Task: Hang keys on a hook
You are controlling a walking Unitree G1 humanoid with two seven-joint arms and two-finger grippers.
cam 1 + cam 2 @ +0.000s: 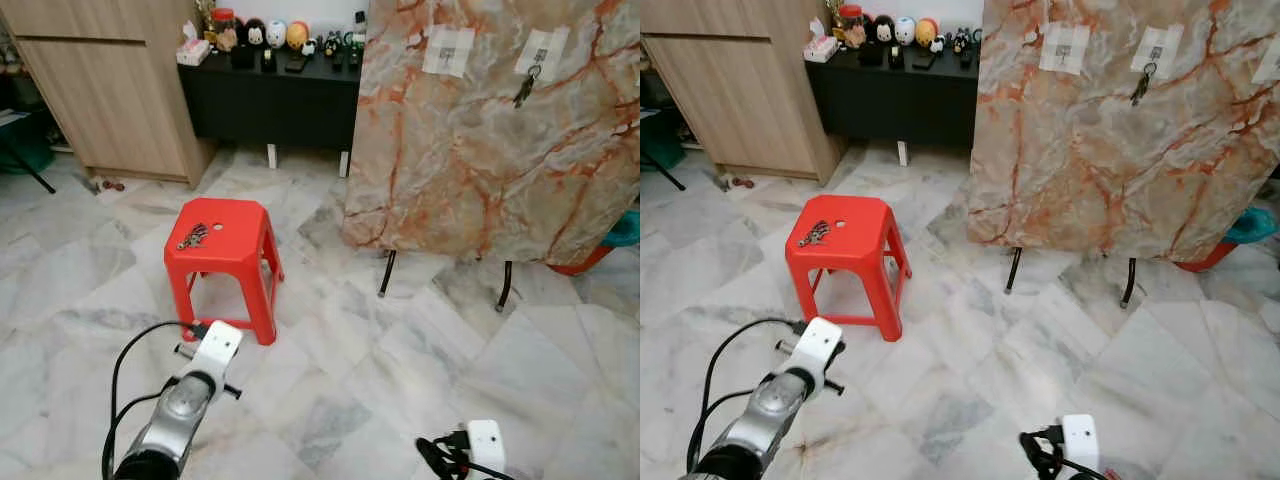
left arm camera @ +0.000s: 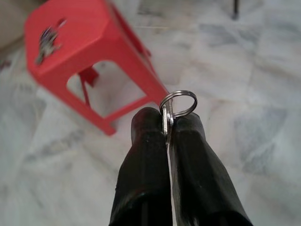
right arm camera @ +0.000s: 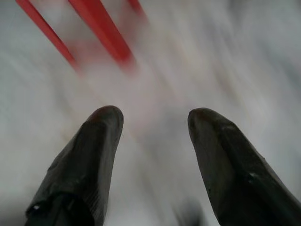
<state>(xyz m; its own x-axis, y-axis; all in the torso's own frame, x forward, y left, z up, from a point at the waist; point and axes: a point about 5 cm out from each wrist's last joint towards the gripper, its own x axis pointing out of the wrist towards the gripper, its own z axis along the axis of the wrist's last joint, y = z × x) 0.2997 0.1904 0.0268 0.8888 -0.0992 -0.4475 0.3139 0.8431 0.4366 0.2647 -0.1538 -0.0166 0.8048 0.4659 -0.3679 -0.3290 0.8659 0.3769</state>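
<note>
My left gripper is shut on a silver key ring, whose loop sticks out past the fingertips. The left arm reaches forward high over the floor, short of a red plastic stool. Another bunch of keys lies on the stool's top. A marble-patterned board stands to the right on thin black legs. On it, one set of keys hangs from a hook on a white patch, and a second white patch carries a bare hook. My right gripper is open above the floor.
A black sideboard with figurines stands against the back wall, with a wooden cabinet to its left. The board's legs rest on the marble floor. A teal and orange object sits behind the board's right edge.
</note>
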